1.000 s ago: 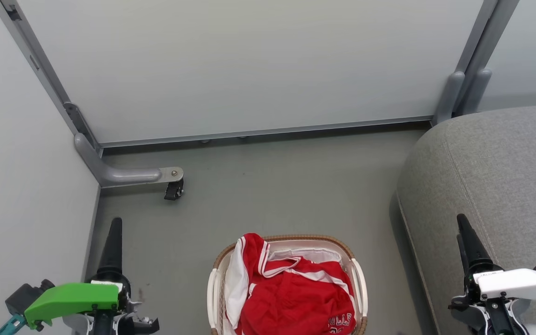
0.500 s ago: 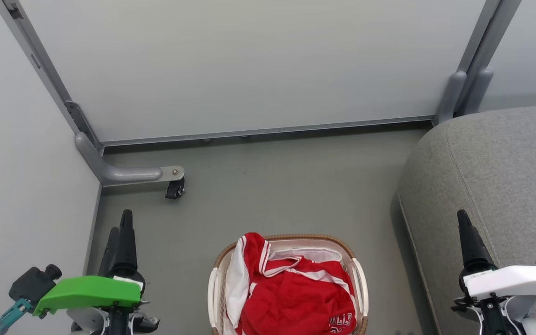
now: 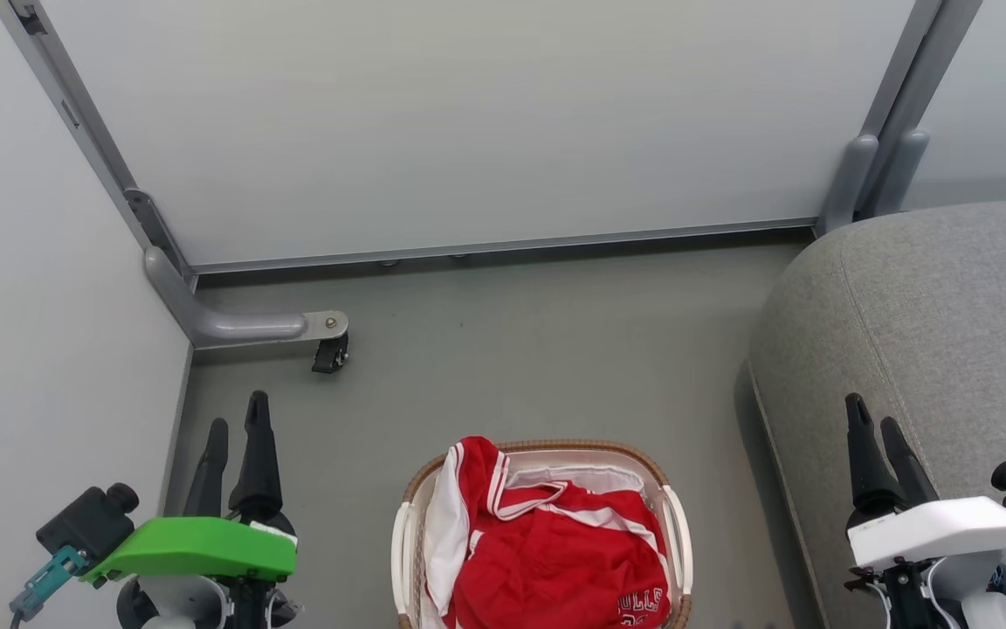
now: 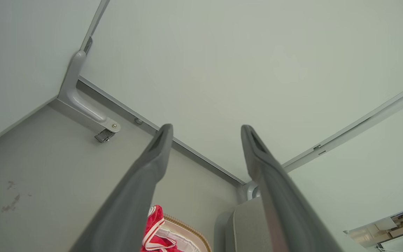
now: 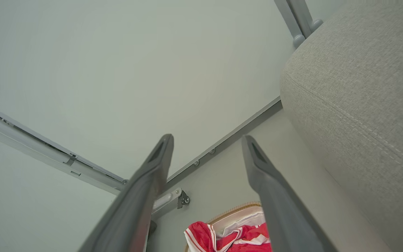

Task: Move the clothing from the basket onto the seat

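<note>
Red clothing point(image 3: 547, 559) with white trim and dark lettering lies heaped in the small cream basket point(image 3: 673, 533) on the floor, at the bottom middle of the head view. One red sleeve hangs over the basket's far rim. The grey seat point(image 3: 931, 306) rises at the right. My left gripper point(image 3: 237, 419) is open, above the floor left of the basket, with nothing between its fingers. My right gripper point(image 3: 871, 419) is open over the seat's left side, holding nothing. The left wrist view shows the clothing point(image 4: 154, 231) low between the fingers; the right wrist view shows the clothing point(image 5: 229, 236) and the seat point(image 5: 355, 87).
White partition panels point(image 3: 468, 122) close off the back and left side. A grey metal foot with a black caster point(image 3: 328, 354) juts out from the left corner onto the grey floor point(image 3: 512, 349). Grey posts point(image 3: 870, 166) stand behind the seat.
Both grippers have turned about their wrists, so two separate fingers now show on each. The left gripper has moved up and slightly right. The clothing and basket have not moved.
</note>
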Tool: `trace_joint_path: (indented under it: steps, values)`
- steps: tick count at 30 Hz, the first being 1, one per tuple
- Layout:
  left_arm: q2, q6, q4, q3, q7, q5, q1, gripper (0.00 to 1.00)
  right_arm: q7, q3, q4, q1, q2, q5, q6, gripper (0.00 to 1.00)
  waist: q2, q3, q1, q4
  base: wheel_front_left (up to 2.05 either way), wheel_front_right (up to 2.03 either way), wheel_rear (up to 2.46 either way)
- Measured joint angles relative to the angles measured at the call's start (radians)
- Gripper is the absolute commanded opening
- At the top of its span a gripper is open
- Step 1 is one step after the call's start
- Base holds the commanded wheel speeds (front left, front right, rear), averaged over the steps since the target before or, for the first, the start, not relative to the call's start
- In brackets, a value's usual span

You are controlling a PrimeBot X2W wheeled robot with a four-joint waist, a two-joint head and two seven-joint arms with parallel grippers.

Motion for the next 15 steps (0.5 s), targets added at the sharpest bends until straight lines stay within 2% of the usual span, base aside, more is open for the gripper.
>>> trace_joint_path:
  steps: [15]
  values:
    - [0.002, 0.009, 0.017, -0.035, -0.043, 0.171, 0.009, 1.00, -0.044, 0.037, -0.004, 0.012, -0.002, -0.200, 0.000, 1.00, 0.0000, 0.000, 0.0000, 0.005, 0.00, 0.00, 0.00]
